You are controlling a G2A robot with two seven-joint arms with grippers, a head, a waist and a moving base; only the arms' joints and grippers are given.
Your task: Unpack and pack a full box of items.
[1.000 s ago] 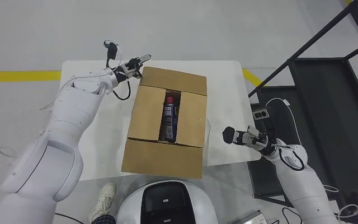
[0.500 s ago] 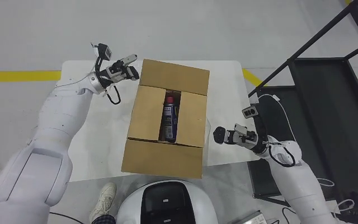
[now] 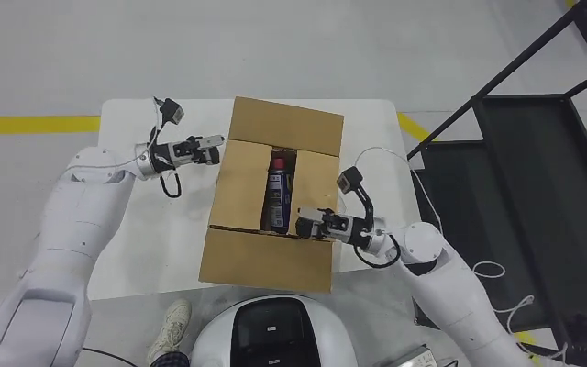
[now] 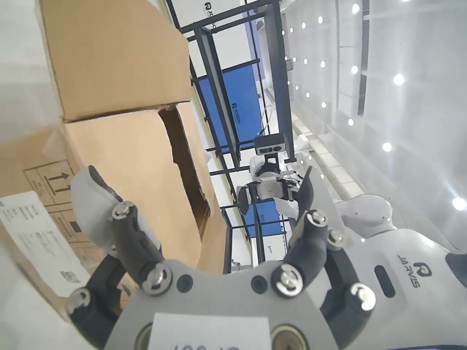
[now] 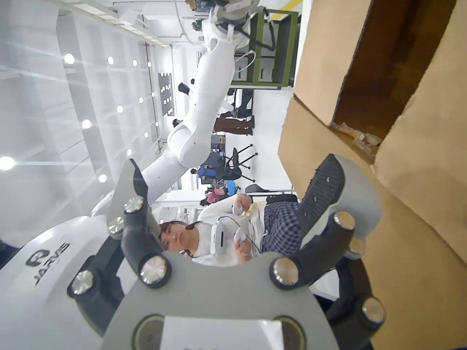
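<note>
A cardboard box stands in the middle of the white table. Its top flaps are parted along a narrow gap. In that gap lies a dark spray can with a red cap. My left gripper is open beside the box's left wall, level with the far flap; in the left wrist view the box is close in front of the left gripper. My right gripper is open over the right flap near the box's front; the right wrist view puts one finger against the cardboard.
A black metal rack stands just off the table's right side. Bare table surface lies left and right of the box. A yellow floor line runs under the table.
My right arm swung in from the table's right edge to the box's right flap. My left gripper drew back from the far left corner to the box's left wall.
</note>
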